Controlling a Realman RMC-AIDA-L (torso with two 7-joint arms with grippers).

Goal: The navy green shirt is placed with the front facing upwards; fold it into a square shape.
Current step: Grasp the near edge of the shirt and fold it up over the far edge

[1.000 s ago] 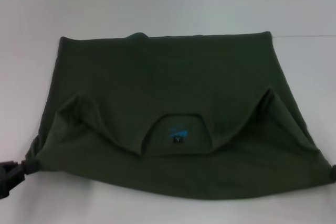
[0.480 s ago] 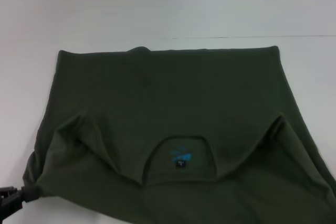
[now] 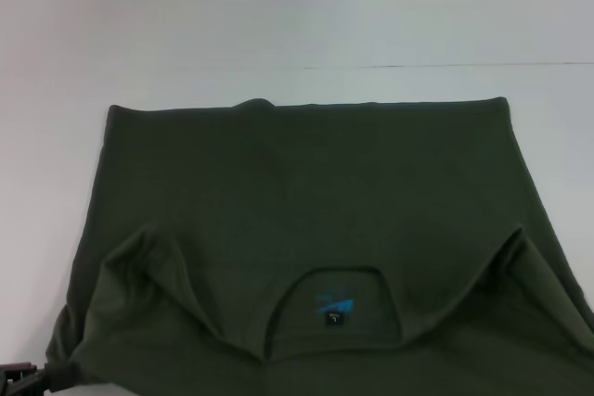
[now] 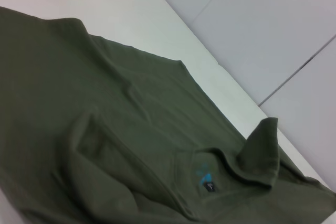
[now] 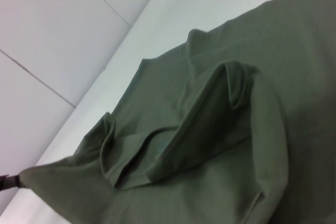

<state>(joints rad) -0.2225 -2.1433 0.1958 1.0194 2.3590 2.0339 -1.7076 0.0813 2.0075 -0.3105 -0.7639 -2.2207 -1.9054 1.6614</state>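
Observation:
The navy green shirt (image 3: 306,192) lies on the white table, folded over on itself, and its near part runs off the bottom of the head view. Its collar opening faces me, showing the black neck label (image 3: 334,317) with a blue mark. The sleeves are tucked in as folds at either side. My left gripper (image 3: 20,380) sits at the near left corner, shut on the shirt's bunched corner. The right wrist view shows that same corner (image 5: 23,178) pulled to a point. The left wrist view shows the shirt (image 4: 105,103) and label (image 4: 208,187). My right gripper is out of view.
The white table (image 3: 278,6) stretches beyond the shirt's far edge. A thin dark seam (image 3: 445,66) crosses it at the right. Pale panels (image 4: 273,19) lie past the table edge in the wrist views.
The whole shirt has slid toward me, its far edge drawing back from the seam line. The left gripper has moved nearer, almost out of the head view, and the right one has left it.

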